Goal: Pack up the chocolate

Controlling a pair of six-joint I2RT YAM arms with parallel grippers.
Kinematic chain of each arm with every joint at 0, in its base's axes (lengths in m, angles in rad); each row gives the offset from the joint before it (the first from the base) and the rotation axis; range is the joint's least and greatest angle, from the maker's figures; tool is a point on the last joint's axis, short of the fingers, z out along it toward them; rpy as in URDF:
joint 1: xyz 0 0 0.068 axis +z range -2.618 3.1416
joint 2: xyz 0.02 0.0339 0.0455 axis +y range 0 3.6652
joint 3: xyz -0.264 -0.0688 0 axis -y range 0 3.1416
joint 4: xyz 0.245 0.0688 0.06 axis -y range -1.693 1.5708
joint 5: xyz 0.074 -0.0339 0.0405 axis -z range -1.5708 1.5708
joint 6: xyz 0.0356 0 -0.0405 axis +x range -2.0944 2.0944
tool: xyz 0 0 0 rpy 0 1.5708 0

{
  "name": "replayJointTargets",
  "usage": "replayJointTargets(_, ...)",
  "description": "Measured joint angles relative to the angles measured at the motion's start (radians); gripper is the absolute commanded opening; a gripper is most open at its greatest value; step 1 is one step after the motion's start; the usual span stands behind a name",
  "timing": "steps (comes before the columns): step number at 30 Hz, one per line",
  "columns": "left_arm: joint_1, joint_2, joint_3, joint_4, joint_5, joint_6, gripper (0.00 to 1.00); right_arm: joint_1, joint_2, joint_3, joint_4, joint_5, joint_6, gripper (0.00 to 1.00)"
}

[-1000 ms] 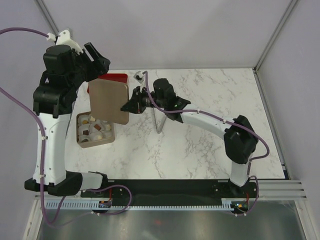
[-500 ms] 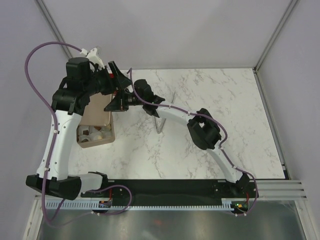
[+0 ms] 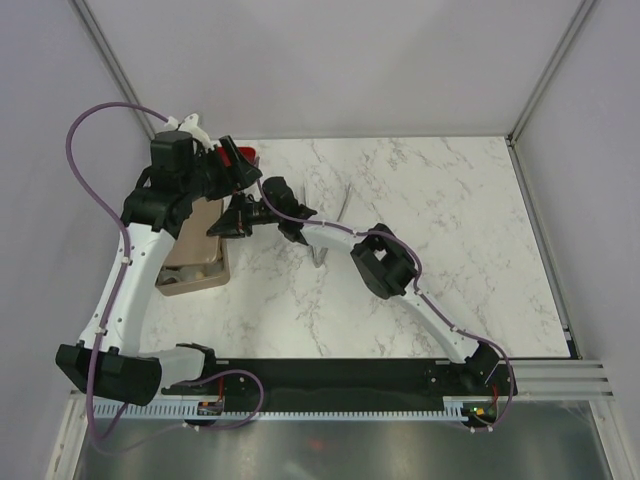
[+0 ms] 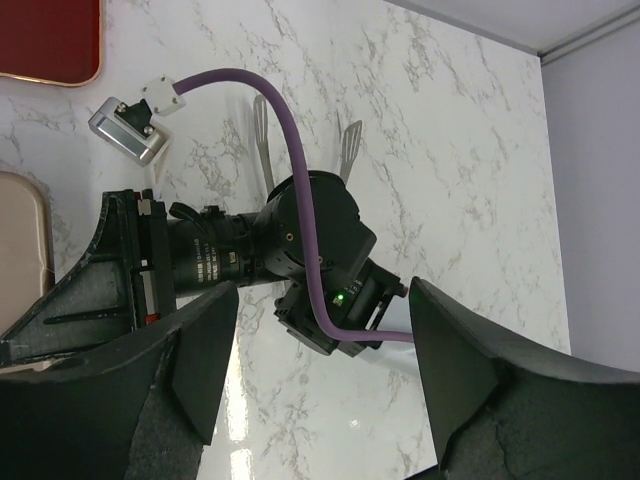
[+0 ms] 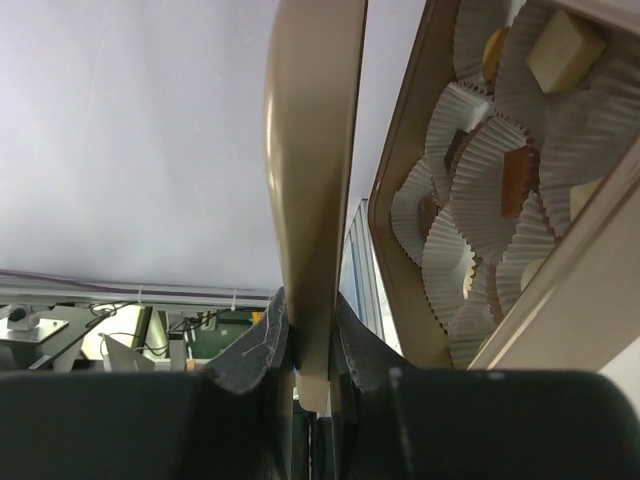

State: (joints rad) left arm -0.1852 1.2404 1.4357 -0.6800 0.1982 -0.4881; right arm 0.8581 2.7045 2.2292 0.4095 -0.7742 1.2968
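Observation:
The tan box (image 3: 195, 288) stands at the table's left. The chocolate (image 5: 520, 175), cream, tan and brown pieces in white paper cups, fills it in the right wrist view. The flat tan-brown lid (image 3: 200, 222) lies tilted over the box and hides most of it from above. My right gripper (image 3: 228, 224) is shut on the lid's edge (image 5: 312, 180), the fingertips (image 5: 262, 340) pressing both faces. My left gripper (image 3: 232, 165) hovers just behind the lid, open and empty (image 4: 320, 300), looking down on the right wrist.
A red tray (image 3: 245, 155) lies behind the box, mostly hidden by the left arm; its corner shows in the left wrist view (image 4: 50, 40). Metal tongs (image 3: 325, 240) lie on the marble near the centre (image 4: 262, 130). Both arms crowd the left rear.
The right gripper has carried the lid left and lowered it from held high to tilted over the box. The left arm has swung forward and down beside it.

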Motion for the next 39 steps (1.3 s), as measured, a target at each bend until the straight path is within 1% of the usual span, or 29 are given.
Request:
replayJointTargets(4,0.000,-0.002,-0.053,0.056,-0.023,-0.023,0.77,0.000,0.029,0.010,0.037,-0.023,0.049,0.00)
replayJointTargets(10,0.001,-0.004,-0.151,0.090,-0.045,-0.043,0.77,0.001,0.068,0.052,0.076,-0.052,0.091,0.00)
replayJointTargets(13,0.006,-0.003,-0.167,0.094,-0.053,-0.050,0.77,0.003,0.096,0.089,0.095,-0.064,0.105,0.00)
replayJointTargets(21,0.035,0.009,-0.185,0.135,-0.092,-0.055,0.77,0.008,0.123,0.091,0.100,-0.076,0.114,0.00)
replayJointTargets(24,0.074,0.035,-0.196,0.138,-0.091,-0.062,0.76,0.011,0.129,0.091,0.098,-0.076,0.114,0.00)
replayJointTargets(27,0.135,0.074,-0.208,0.143,-0.087,-0.076,0.75,0.011,0.137,0.091,0.099,-0.076,0.114,0.00)
replayJointTargets(32,0.274,0.138,-0.246,0.167,-0.050,-0.134,0.74,0.011,0.158,0.094,0.095,-0.078,0.113,0.00)
replayJointTargets(33,0.302,0.151,-0.256,0.175,-0.038,-0.150,0.72,0.011,0.162,0.095,0.091,-0.078,0.113,0.00)
replayJointTargets(37,0.380,0.211,-0.290,0.212,-0.005,-0.196,0.71,0.009,0.179,0.102,0.090,-0.080,0.117,0.00)
replayJointTargets(39,0.393,0.247,-0.291,0.224,-0.003,-0.204,0.71,0.009,0.179,0.102,0.090,-0.085,0.119,0.07)
